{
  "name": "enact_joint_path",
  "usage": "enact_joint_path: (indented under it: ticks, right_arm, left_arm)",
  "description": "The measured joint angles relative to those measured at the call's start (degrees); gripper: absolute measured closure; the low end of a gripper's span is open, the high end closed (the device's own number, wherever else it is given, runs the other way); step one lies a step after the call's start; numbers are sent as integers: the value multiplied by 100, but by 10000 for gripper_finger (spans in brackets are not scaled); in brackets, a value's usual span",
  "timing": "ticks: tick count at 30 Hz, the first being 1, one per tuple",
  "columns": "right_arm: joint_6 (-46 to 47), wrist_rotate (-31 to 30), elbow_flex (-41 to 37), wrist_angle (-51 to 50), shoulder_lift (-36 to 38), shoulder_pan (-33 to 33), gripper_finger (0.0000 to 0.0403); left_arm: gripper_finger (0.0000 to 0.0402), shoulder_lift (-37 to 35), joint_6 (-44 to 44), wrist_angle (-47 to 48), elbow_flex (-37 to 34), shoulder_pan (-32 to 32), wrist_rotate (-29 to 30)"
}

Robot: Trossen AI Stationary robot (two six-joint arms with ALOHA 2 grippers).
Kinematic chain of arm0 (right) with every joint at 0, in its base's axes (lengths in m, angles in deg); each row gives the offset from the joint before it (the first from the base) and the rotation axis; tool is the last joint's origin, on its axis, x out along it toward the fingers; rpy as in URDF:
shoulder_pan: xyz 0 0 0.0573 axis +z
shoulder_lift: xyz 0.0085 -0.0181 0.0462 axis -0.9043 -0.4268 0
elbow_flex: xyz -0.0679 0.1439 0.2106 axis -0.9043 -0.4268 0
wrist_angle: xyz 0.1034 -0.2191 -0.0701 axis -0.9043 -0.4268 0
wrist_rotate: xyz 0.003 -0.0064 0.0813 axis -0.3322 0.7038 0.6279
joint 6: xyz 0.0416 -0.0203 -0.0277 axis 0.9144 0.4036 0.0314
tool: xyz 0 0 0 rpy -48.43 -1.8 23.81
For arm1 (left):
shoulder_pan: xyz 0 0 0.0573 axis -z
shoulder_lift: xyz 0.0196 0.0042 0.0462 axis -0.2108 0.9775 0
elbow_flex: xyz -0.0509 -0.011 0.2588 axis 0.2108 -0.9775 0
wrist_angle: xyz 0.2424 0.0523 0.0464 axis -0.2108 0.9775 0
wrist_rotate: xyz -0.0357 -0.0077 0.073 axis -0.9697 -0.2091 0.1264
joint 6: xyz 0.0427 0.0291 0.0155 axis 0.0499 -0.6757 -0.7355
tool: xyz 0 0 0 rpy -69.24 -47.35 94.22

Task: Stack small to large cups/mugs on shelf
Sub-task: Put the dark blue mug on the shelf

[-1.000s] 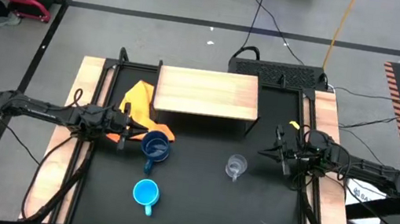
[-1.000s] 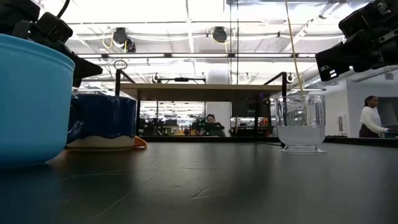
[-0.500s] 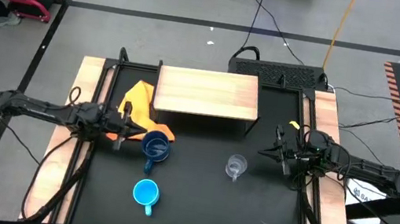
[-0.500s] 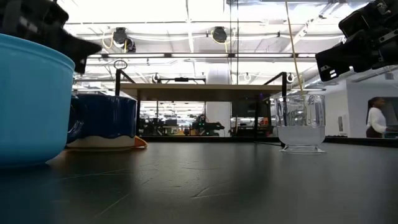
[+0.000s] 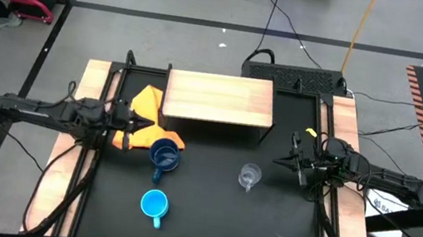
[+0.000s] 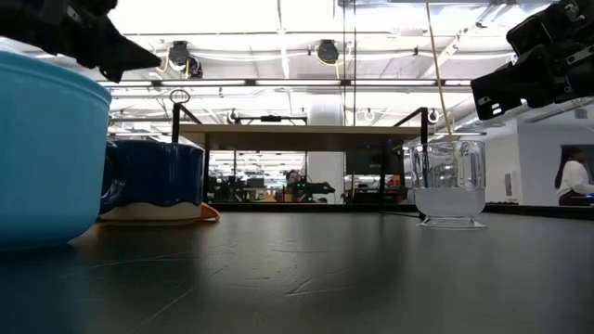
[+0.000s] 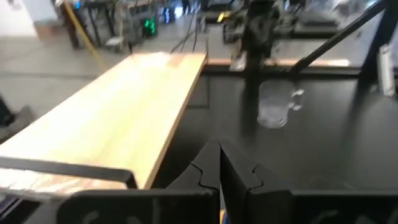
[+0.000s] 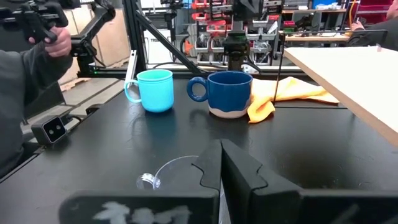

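Three cups stand on the black tabletop. The dark blue mug (image 5: pixel 164 155) is left of middle, the light blue mug (image 5: pixel 153 204) nearer the front edge, and the clear glass cup (image 5: pixel 249 175) right of middle. The light-wood shelf (image 5: pixel 219 99) stands on thin dark legs at the back. My left gripper (image 5: pixel 140 126) is shut and raised over the yellow-orange cloth, left of the dark blue mug and apart from it. My right gripper (image 5: pixel 281 160) is shut and hovers level just right of the glass cup (image 8: pixel 168 171). In the left wrist view the shut fingers (image 7: pixel 219 165) point along the shelf board (image 7: pixel 112 118).
A crumpled yellow-orange cloth (image 5: pixel 146 109) lies at the shelf's left front corner, beside the dark blue mug (image 8: pixel 227 93). Wooden rails (image 5: pixel 91 92) run along both table sides. A person (image 8: pixel 25 93) stands beyond the table's front left. Bare black tabletop lies between the mugs and the glass cup.
My left gripper has risen and drawn back toward the table's left edge, away from the dark blue mug. The mug stays where it was. My right arm has kept still.
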Motion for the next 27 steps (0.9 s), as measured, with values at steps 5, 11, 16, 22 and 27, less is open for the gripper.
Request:
enact_joint_path:
  ticks: [5, 11, 16, 22, 27]
  right_arm:
    - [0, -1, -1, 0, 0, -2, 403]
    - [0, 0, -1, 0, 0, -1, 403]
    - [0, 0, 0, -5, 0, -1, 403]
    - [59, 0, 0, -13, 0, -1, 403]
    - [85, 0, -1, -13, 0, -2, 403]
  left_arm:
    - [399, 843, 151, 261, 344, -368, -515]
    - [400, 1781, 473, 446, 912, -698, -1117]
    - [400, 2480, 326, 1104, 1595, -748, -1284]
    - [401, 3143, 318, 2380, 2418, -747, -1340]
    - [401, 3485, 356, 3026, 2741, -747, -1344]
